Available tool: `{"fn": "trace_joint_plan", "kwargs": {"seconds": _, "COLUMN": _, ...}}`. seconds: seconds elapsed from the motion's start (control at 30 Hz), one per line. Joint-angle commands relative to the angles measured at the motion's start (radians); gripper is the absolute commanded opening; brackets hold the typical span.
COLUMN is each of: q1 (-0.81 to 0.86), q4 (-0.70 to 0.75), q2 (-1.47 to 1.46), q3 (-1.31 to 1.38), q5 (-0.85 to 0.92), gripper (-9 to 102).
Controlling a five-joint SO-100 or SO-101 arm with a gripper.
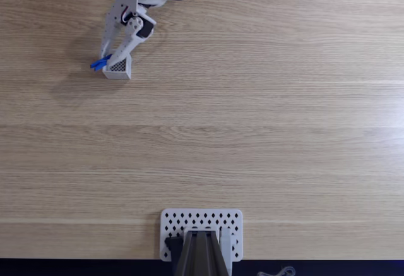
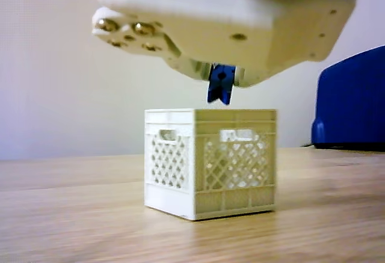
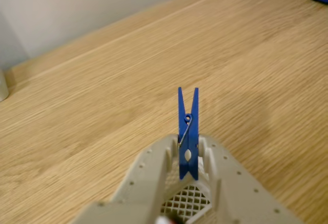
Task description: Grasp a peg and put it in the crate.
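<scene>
The crate [image 2: 210, 162] is a small white box with lattice walls and an open top, and it stands on the wooden table [image 1: 252, 118]. In the wrist view its mesh bottom [image 3: 187, 203] can be seen between the fingers, and nothing lies on the part that shows. The gripper [image 3: 188, 155] is pressed together on the peg [image 3: 188, 134], which it pinches at the lower half. In the wrist view the long axis of the peg runs up the picture, and the two split legs point away from the camera. In the other view the peg [image 2: 220, 85] hangs from the gripper just above the rim of the crate and is apart from it. In the fixed view the peg [image 1: 99, 64] sticks out to the left beside the crate [image 1: 118, 67], at the far left part of the table. No writing can be read on the crate or the peg.
</scene>
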State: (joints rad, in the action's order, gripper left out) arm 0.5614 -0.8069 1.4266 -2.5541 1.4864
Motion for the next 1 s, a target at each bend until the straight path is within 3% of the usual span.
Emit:
{"fn": "trace_joint_plan", "kwargs": {"seconds": 0.0, "q1": 0.012, "q4": -0.021, "q2": 0.023, "q3": 0.064, "q5": 0.008, "gripper": 1}}
{"fn": "trace_joint_plan", "kwargs": {"seconds": 0.1, "q1": 0.012, "q4": -0.02, "q2": 0.023, "q3": 0.064, "q5": 0.008, "gripper": 2}}
{"fn": "trace_joint_plan", "kwargs": {"seconds": 0.37, "q1": 0.011, "q4": -0.02, "q2": 0.025, "q3": 0.064, "q5": 0.008, "gripper": 20}}
{"fn": "trace_joint_plan", "kwargs": {"seconds": 0.5, "q1": 0.008, "q4": -0.02, "q2": 0.025, "q3": 0.064, "q5": -0.006, "gripper": 15}}
{"fn": "trace_joint_plan", "kwargs": {"seconds": 0.67, "q1": -0.006, "q4": -0.009, "q2": 0.077, "q3": 0.063, "q5": -0.011, "gripper": -3}}
{"fn": "trace_joint_plan", "kwargs": {"seconds": 0.83, "q1": -0.097, "q4": 0.164, "q2": 0.255, "q3": 0.063, "q5": -0.046, "gripper": 0}}
{"fn": "trace_joint_plan", "kwargs": {"seconds": 0.97, "q1": -0.204, "q4": 0.402, "q2": 0.451, "q3": 0.063, "q5": -0.225, "gripper": -1}}
